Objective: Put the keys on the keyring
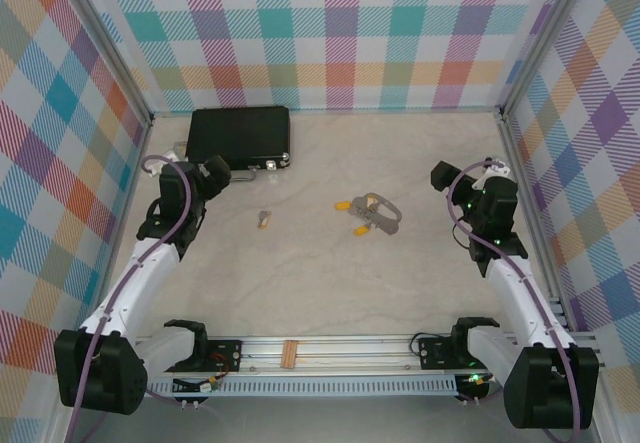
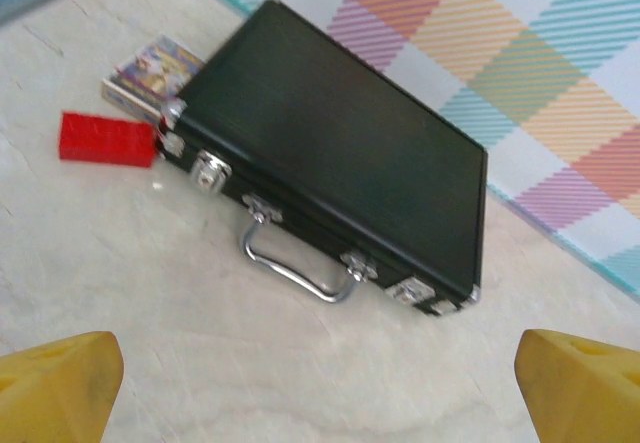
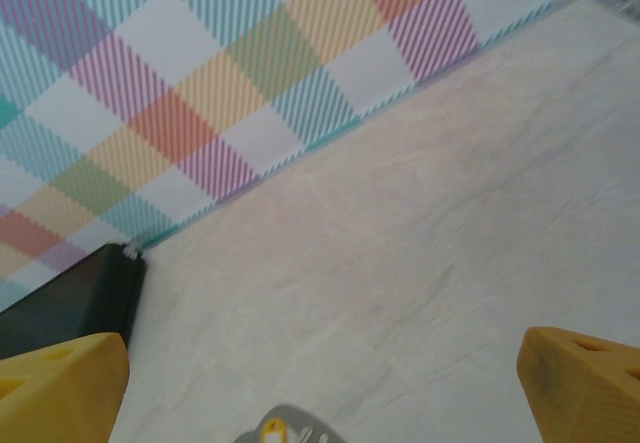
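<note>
Keys [image 1: 352, 206] lie on the surface [image 1: 320, 293]: one yellow-headed key [image 1: 264, 219] alone, two yellow-headed ones on the keyring [image 1: 384, 213]. We see the left gripper [image 1: 214, 174] and the right gripper [image 1: 444, 176] wide open and empty. Opening step, we judge; next calls for reaching a key.

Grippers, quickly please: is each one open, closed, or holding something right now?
Left gripper: open, holding nothing.
Right gripper: open, holding nothing.
</note>
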Controlling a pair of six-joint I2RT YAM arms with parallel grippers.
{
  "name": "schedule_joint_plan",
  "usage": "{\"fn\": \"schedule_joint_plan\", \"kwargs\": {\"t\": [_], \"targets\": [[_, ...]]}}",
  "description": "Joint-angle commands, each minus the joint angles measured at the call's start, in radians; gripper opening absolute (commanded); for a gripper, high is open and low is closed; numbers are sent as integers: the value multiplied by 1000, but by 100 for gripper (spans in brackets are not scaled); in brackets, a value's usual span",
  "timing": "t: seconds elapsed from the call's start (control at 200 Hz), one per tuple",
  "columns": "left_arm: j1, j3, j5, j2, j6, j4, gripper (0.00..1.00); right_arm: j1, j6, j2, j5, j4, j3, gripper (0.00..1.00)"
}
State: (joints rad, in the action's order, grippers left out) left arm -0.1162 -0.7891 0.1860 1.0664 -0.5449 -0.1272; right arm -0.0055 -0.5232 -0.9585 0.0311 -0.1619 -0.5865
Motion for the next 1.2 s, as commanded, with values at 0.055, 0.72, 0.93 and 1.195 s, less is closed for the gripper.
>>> {"fn": "schedule_joint_plan", "kwargs": {"t": [0.055,0.72,0.93,1.195], "targets": [[-38,46,-81,-10,-50,-54,100,3,-49,-13,197,31,-43,99],[-304,109,-52,152,0,-8,100,366,58,-228,148,-1,-77,99],[-353,28,-60,276,48,-29,100,374,60,-230,78,-50,-8,99],[-380,-17,-53,370,38,18,100,374,36,-243,44,-54,3,99]]}}
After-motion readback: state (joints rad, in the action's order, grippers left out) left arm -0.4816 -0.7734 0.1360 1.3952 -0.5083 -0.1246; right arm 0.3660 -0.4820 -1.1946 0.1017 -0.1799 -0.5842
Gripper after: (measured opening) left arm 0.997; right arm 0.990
